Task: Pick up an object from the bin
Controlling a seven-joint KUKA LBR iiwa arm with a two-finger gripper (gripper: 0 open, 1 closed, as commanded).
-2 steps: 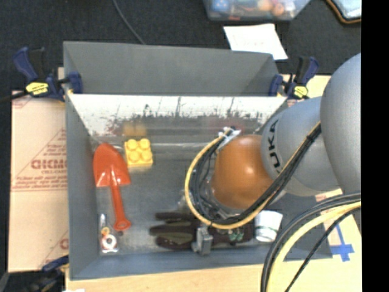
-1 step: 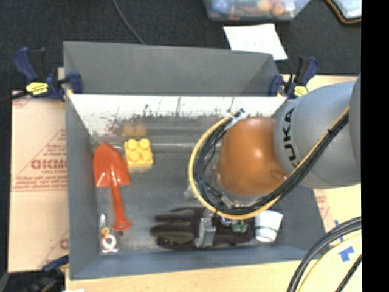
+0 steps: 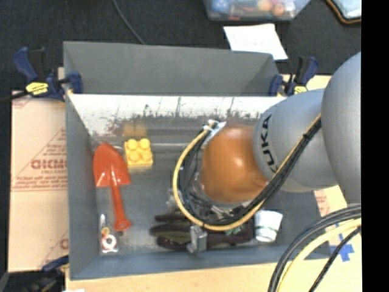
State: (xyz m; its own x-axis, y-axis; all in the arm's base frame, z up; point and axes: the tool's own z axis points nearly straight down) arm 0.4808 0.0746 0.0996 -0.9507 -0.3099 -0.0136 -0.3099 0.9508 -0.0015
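The pincer is low in the bin, close to the front wall, under the arm's orange wrist cover and its loop of yellow and black cables. That cover and the cables hide most of it; a grey metal part shows at its tip, and whether it is open or closed cannot be told.

Right at the pincer lies a clump of dark long pieces, brownish-black, flat and narrow, stacked in roughly parallel strips along the bin floor. They reach out from beneath the pincer toward the view's left, and a further dark stretch runs on to its right. What kind of thing they are cannot be made out. The grey tip stands against them, but nothing can be seen clasped in it.

Just to the pincer's right, near the front wall, sits a small white cylinder-like thing. Well off to the pincer's left lies an orange toy shovel, blade toward the back wall, handle toward the front. Beside the blade, behind and to the left of the pincer, is a yellow studded building block. Farthest left, beside the shovel's handle end, lies a small white ring-shaped piece.
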